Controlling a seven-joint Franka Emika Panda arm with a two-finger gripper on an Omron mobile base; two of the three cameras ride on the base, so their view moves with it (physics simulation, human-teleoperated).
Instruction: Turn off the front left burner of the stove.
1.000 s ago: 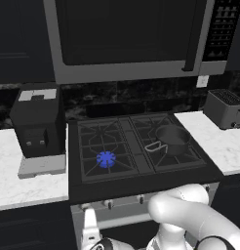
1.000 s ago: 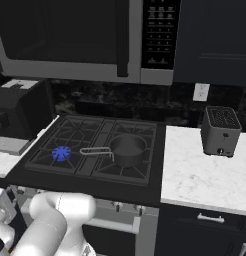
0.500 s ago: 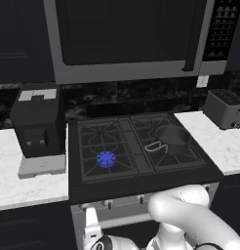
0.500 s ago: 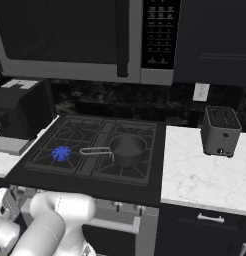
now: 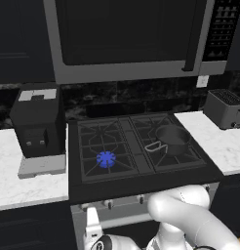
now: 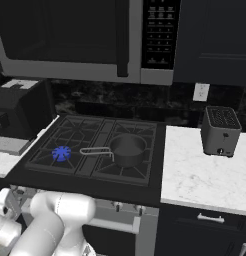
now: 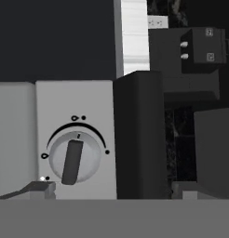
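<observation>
The arm [image 5: 185,215] hides the stove [image 5: 141,183] front; jaws' stance can't be told.

Home kitchen: gas stove [image 5: 141,180], overhead microwave [image 5: 127,39], toaster [image 6: 220,131], marble counter [image 6: 205,175].

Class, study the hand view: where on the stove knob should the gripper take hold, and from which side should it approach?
Grip the raised dark bar across the knob, one finger on each long side. Come straight at the panel face: the bar stands nearly upright, tilted slightly, and offers two flat, parallel sides for turning. The front left burner is lit.
</observation>
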